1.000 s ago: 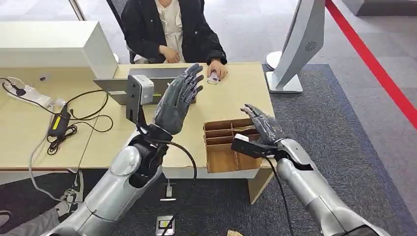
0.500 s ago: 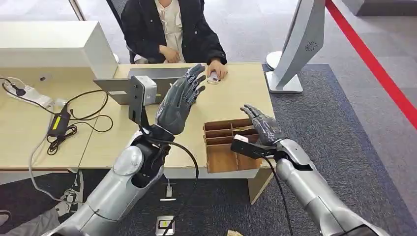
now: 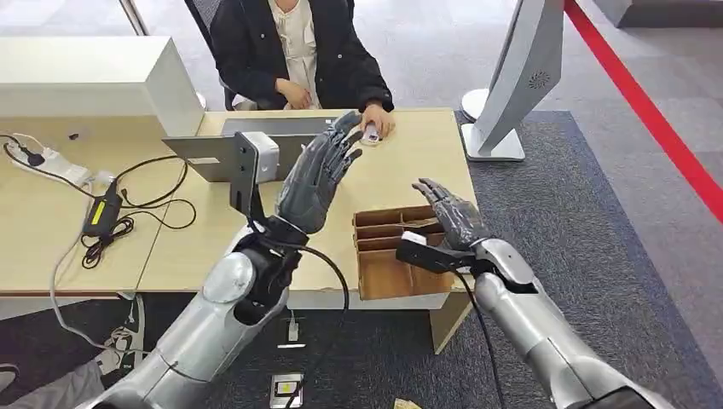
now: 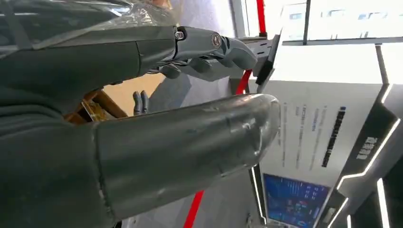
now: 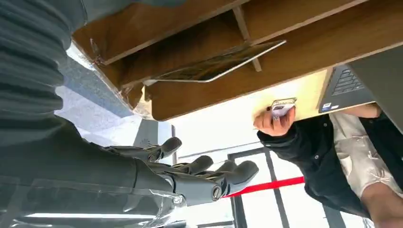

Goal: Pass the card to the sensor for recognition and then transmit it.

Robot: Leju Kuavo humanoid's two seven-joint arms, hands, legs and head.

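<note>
The right robot hand hovers released, fingers spread, over the brown compartmented cardboard box on the pale wooden bench. The left robot hand is raised, empty, fingers extended. Beyond it, a seated person's hand holds a phone on the bench.

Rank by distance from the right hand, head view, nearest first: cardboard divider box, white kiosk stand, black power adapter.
From the right hand:
1. Cardboard divider box, directly beneath it at the desk's near edge.
2. White kiosk stand, beyond the desk's right end.
3. Black power adapter, far across the desk, left side.
</note>
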